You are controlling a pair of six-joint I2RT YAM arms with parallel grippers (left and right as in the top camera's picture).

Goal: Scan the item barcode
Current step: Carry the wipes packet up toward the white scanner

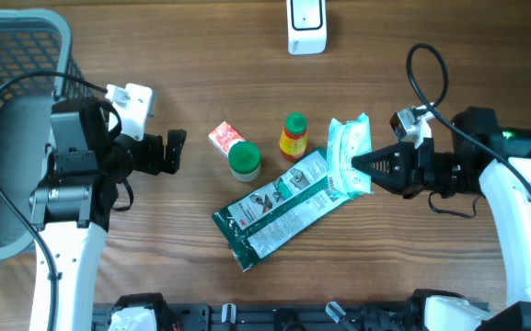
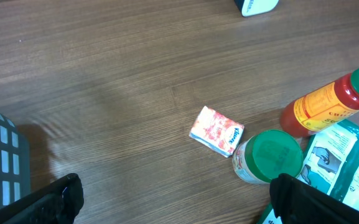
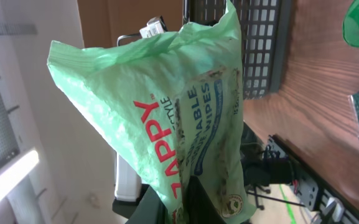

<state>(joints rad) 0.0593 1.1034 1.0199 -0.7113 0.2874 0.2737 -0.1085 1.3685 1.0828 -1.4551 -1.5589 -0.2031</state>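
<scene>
Pale-green wipes pack (image 1: 347,147): the thing to be scanned, by my judgement. My right gripper (image 1: 363,166) is clamped on one edge of it, and it appears raised off the table with its printed face toward my right wrist camera. I judge it is held by the edge so that either face can be turned to the reader. No barcode shows on the pack in any view.

White scanner (image 1: 306,26): stands at the far table edge, well apart from the pack.

Left gripper (image 1: 177,151): fingers spread wide, empty, well above the table beside the basket; in reserve, I judge.

Loose stock, mid-table: tissue packet (image 2: 216,130); green-lidded jar (image 2: 268,156) just beside it; red sauce bottle (image 2: 328,107), standing upright; long green-and-white pouch (image 1: 279,206), laid diagonally, its upper end by the held pack.

Surface: brown wood-grain table (image 1: 201,55), matt and flat. A grey mesh basket (image 1: 26,37) sits at its left end.

Room: pale and blurred behind the pack; I cannot tell more.
</scene>
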